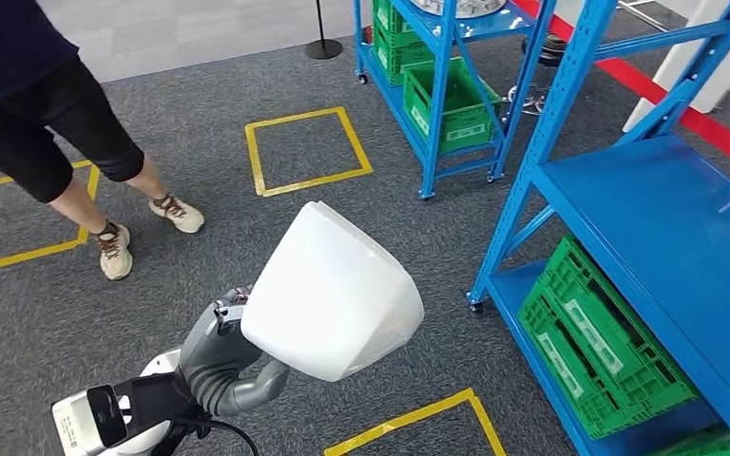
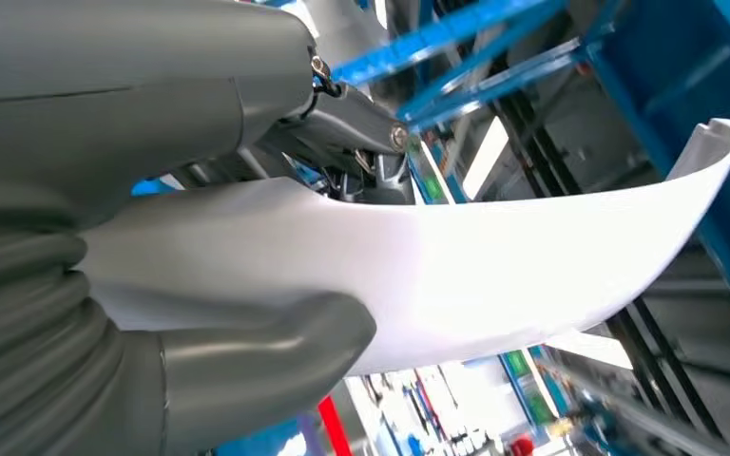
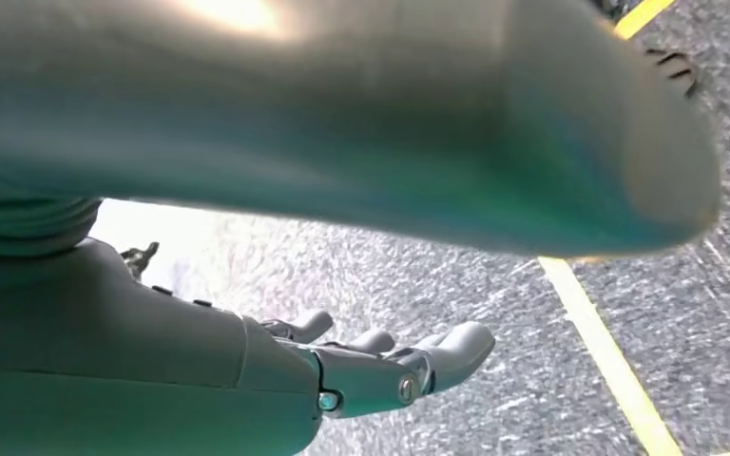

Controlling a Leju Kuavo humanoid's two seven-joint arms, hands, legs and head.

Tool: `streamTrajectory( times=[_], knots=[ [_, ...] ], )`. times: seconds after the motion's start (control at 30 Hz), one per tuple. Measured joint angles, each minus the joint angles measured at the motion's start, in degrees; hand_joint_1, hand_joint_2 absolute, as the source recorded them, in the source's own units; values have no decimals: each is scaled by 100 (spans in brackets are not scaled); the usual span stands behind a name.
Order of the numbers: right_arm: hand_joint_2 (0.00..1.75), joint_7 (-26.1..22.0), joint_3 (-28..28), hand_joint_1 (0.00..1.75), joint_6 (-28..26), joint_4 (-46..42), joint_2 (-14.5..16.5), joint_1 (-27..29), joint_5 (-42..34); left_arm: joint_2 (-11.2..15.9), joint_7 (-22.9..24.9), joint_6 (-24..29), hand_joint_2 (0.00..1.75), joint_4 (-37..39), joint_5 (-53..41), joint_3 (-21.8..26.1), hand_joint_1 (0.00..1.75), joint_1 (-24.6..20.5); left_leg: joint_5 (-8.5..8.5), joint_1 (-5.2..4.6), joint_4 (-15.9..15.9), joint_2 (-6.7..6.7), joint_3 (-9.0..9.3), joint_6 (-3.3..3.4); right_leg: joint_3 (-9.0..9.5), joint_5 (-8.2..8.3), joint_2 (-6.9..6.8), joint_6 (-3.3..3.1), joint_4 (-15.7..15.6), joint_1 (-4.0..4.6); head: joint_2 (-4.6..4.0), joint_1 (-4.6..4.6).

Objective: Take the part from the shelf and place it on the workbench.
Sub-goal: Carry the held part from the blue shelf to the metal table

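Bright even light, blurred wrist views, glare

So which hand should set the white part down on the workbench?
The left. The left hand already grips the white part, carried in front of the body. The right hand hangs over the carpet holding nothing, fingers loosely extended. The workbench is not visible, so a handover would only add risk.

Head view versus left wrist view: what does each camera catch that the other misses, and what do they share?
The head view alone shows grey carpet marked with a yellow taped square, green plastic crates on the lower shelves, and a person's legs in beige shoes. The left wrist view alone shows, close up, the left hand's thick grey thumb pressed against the part, and the part's thin curved rim. Both show the large white curved plastic shell held by the left hand, plus blue metal shelving.
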Motion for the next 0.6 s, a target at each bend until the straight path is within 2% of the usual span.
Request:
streamTrajectory(
  times=[0.03,0.07,0.1,0.13,0.17,0.2,0.23,0.3,0.33,0.4,0.43,0.47,0.5,0.53,0.57,0.6],
  knots=[
    [0,-2,-19,0,4,1,-4,3,-7,5,4,2,175,-5,-1,5,175,27,7,5,94,30,-36,-1,3,-6,-88,-2,1,8,0,-2],
    [0,-6,-33,0,5,1,-5,2,-14,11,3,4,175,-8,-5,9,175,51,120,6,-55,60,52,5,11,-13,-170,2,1,13,0,-4],
    [0,-15,-43,0,1,2,-5,0,-21,17,-4,3,175,-12,-9,11,175,70,296,2,-402,122,246,22,25,-24,-245,9,1,17,0,-6],
    [0,-32,-51,0,-4,2,-4,-1,-32,20,-13,-1,175,-18,-14,12,175,80,454,-15,-832,258,475,54,44,-38,-316,23,3,26,0,-9],
    [0,-55,-60,0,-12,2,-4,-2,-46,20,-24,-8,175,-24,-19,14,175,85,574,-35,-1190,371,665,91,64,-55,-380,45,6,36,0,-8],
    [0,-76,-70,0,-20,2,-4,-4,-63,20,-32,-18,175,-31,-25,16,175,87,634,-55,-1417,450,781,130,81,-69,-437,73,8,44,0,-5],
    [0,-91,-83,0,-27,2,-4,-9,-78,21,-35,-25,175,-36,-36,22,175,92,643,-75,-1508,475,814,168,97,-80,-494,105,6,49,0,-2],
    [0,-100,-108,0,-38,1,-6,-30,-96,25,-35,-35,175,-47,-60,40,175,107,673,-79,-1527,331,812,232,129,-93,-587,173,-10,43,0,1],
    [0,-106,-120,0,-41,2,-7,-41,-103,26,-35,-37,175,-56,-70,50,175,112,693,-69,-1552,263,824,266,137,-128,-511,207,19,32,0,3],
    [0,-154,-149,0,-59,2,-8,-44,-140,9,-36,-55,175,-73,-81,59,175,113,737,-36,-1601,136,855,327,9,-358,-186,257,359,11,0,27],
    [0,-189,-167,0,-72,2,-11,-35,-162,-3,-37,-68,175,-75,-85,61,175,117,745,-31,-1606,70,847,343,-148,-543,-2,269,703,5,0,43],
    [0,-225,-181,0,-80,2,-15,-20,-179,-16,-38,-80,175,-74,-87,63,175,130,749,-31,-1603,-4,838,353,-348,-717,85,275,1101,8,0,58],
    [0,-252,-191,0,-81,2,-19,-7,-186,-24,-40,-88,175,-72,-91,67,175,150,751,-32,-1597,-82,831,357,-522,-826,126,279,1426,9,0,69],
    [0,-272,-195,0,-70,2,-24,-1,-184,-27,-44,-91,175,-73,-98,75,175,169,751,-31,-1587,-166,826,357,-622,-823,144,280,1582,7,0,72],
    [0,-286,-196,0,-56,2,-26,1,-179,-28,-48,-92,175,-77,-104,85,175,185,750,-26,-1574,-251,823,350,-613,-701,158,280,1506,1,0,74],
    [0,-294,-196,0,-44,2,-30,-1,-172,-31,-52,-93,175,-83,-110,93,175,194,747,-18,-1555,-335,823,338,-494,-495,195,279,1213,-11,0,75]
  ],
)
